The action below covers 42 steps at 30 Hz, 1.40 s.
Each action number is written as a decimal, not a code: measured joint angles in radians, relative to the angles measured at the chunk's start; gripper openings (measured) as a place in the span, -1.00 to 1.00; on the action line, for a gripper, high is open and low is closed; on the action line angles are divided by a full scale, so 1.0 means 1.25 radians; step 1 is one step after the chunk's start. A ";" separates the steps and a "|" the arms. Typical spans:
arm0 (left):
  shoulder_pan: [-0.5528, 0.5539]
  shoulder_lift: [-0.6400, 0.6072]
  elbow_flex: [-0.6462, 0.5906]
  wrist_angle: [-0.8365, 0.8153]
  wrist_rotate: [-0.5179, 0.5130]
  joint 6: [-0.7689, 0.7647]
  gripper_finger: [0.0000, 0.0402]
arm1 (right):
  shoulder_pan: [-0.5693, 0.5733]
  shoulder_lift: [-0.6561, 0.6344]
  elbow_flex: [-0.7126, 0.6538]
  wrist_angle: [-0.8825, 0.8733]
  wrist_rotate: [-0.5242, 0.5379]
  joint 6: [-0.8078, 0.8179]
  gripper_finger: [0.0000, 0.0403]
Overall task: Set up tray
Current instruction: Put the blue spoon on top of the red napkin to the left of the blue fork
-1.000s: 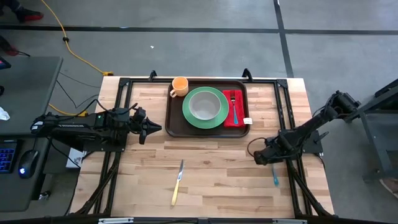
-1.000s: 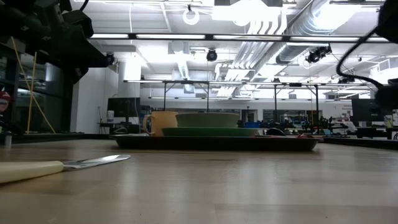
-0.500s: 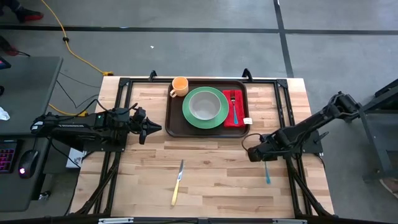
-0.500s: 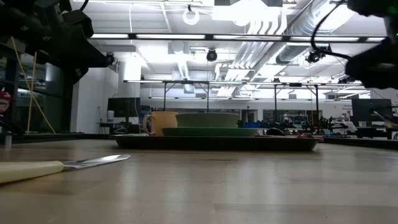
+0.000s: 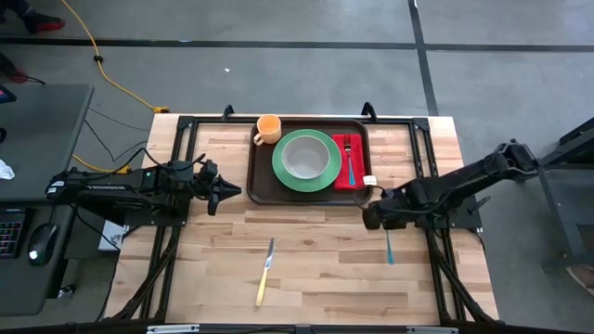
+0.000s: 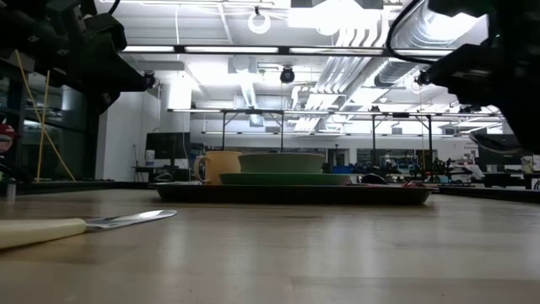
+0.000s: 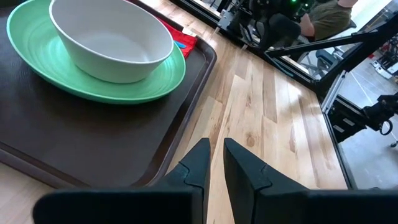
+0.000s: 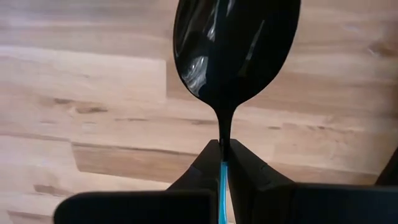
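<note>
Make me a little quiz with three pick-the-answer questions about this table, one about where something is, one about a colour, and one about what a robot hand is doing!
1. Where is the knife?
A. On the bare wooden table
B. In the bowl
C. In the left gripper

2. What colour is the plate under the white bowl?
A. Blue
B. Green
C. Yellow

3. What is the right gripper doing?
A. Standing wide open over the cup
B. Resting on the napkin
C. Gripping a spoon in its fingers

Answers: 1 A, the knife lies on the wood, off the brown tray. 2 B, a green rim rings the bowl. 3 C, the right wrist view shows the spoon's neck pinched between the fingers.
</note>
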 joint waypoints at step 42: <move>0.000 0.000 0.000 0.000 -0.008 0.005 -0.62 | -0.527 0.002 0.000 0.322 -0.049 -0.481 -1.00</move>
